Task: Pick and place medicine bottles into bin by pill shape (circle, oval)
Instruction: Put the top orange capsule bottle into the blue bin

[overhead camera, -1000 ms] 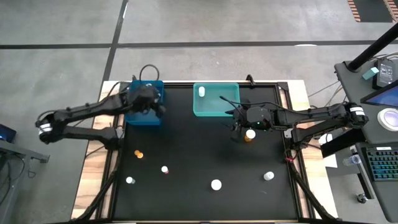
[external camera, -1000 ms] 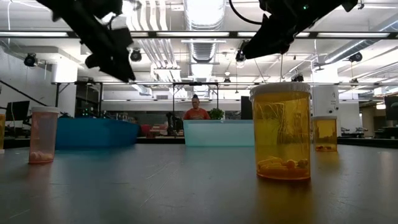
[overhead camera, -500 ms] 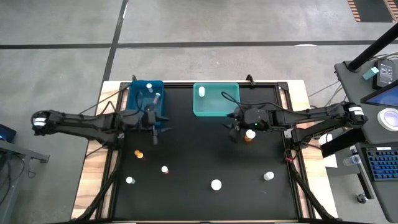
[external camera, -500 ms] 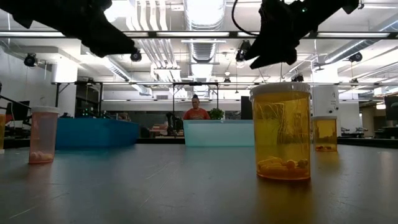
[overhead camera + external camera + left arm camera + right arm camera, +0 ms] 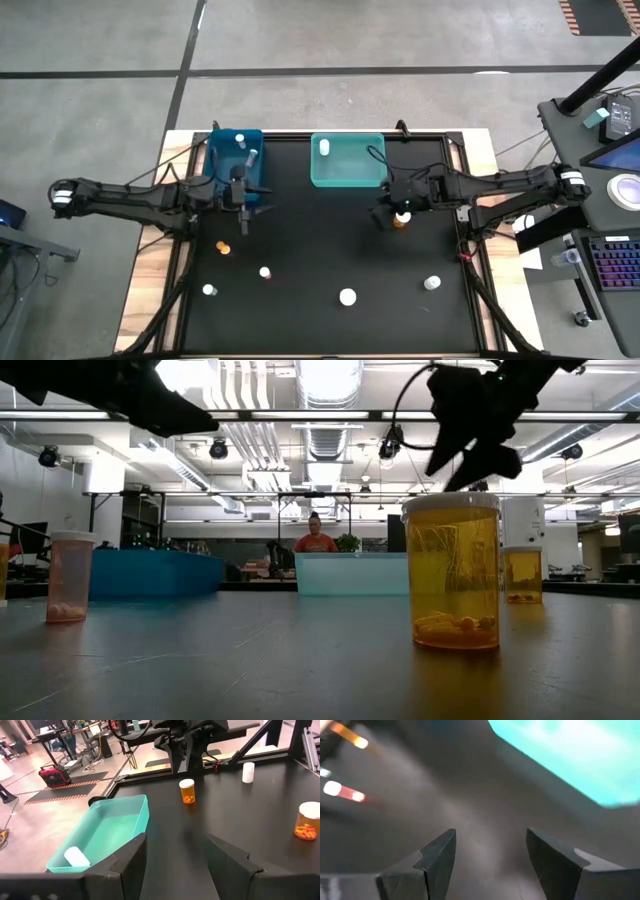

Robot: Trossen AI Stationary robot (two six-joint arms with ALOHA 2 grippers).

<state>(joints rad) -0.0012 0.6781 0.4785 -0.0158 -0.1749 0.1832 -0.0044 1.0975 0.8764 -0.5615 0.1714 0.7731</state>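
My left gripper [image 5: 244,207] is open and empty, just on the near side of the blue bin [image 5: 222,172], which holds two small bottles [image 5: 247,150]. My right gripper [image 5: 384,213] is open and empty above the table, right beside an amber bottle [image 5: 401,218] on the near side of the teal bin [image 5: 350,170]. In the right wrist view nothing stands between the fingers [image 5: 487,855]. A white bottle [image 5: 323,148] lies in the teal bin. Several more bottles stand on their bases toward the near edge, among them an amber one [image 5: 223,246] and white-capped ones [image 5: 347,296].
The left wrist view shows the teal bin [image 5: 107,832] with the white bottle [image 5: 76,856], the amber bottle [image 5: 187,791] under my right arm, and a white bottle [image 5: 248,772]. A person [image 5: 316,536] shows far behind the table. Bare black table lies between the bins and the near bottles.
My left gripper has drawn back from over the blue bin toward the table's near edge, and the two bottles in that bin now show. My right gripper has shifted a little toward the table's right edge, staying beside the amber bottle.
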